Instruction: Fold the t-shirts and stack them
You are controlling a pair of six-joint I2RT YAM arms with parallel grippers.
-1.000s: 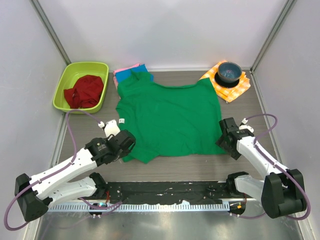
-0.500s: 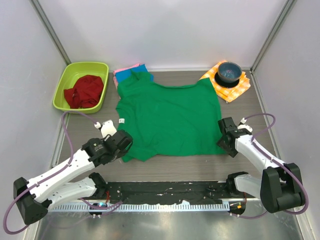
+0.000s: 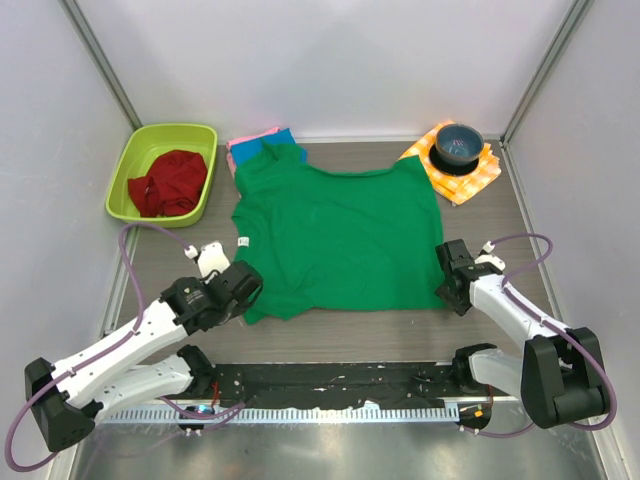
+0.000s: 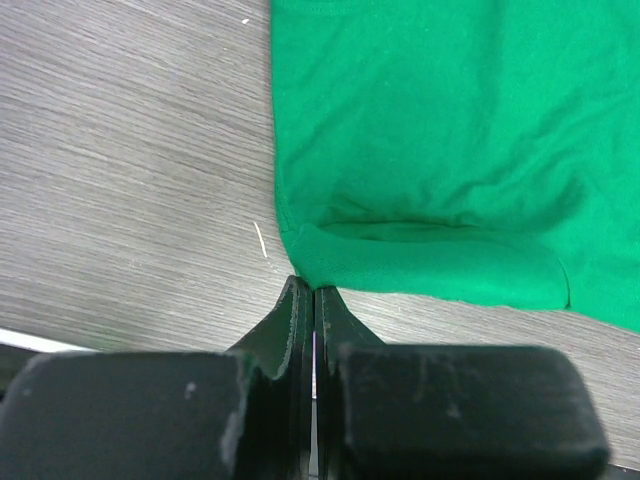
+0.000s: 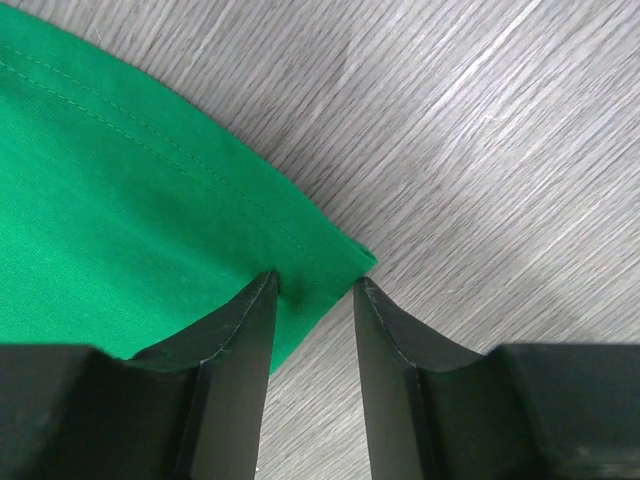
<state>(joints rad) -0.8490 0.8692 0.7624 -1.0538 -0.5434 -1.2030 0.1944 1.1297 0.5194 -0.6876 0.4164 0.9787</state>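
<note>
Jaws of the left gripper (image 4: 306, 288) are pressed flat together with no gap, and the near left corner of the green shirt (image 4: 430, 120) runs right into their tips, so it looks pinched there; just beyond the tips the hem is rolled into a small raised fold. The right gripper (image 5: 312, 285) stands with its jaws apart, straddling the shirt's near right corner: one tip sits on the cloth just inside the stitched hem, the other just beside the corner's point over bare wood, and cloth lies in the gap between them. From above, both grippers are over the worktop (image 3: 330, 335), the left one raised toward the near left, the right one low toward the right edge. The green shirt lies spread flat across the middle of the worktop, collar toward the left, short sleeves toward the far and near edges, with a small white tag (image 3: 243, 241) at its left edge. At the far edge, partly under the green shirt's far sleeve, lie the blue shirt (image 3: 288, 136) and the pink shirt (image 3: 248, 145), touching each other, with only their far parts showing. In the far left corner stands a lime bin (image 3: 175, 128) with a crumpled red cloth (image 3: 168, 182) inside. In the far right corner lies a checked cloth (image 3: 472, 180) with a dark bowl (image 3: 459, 143) upright on it, touching the green shirt.
</note>
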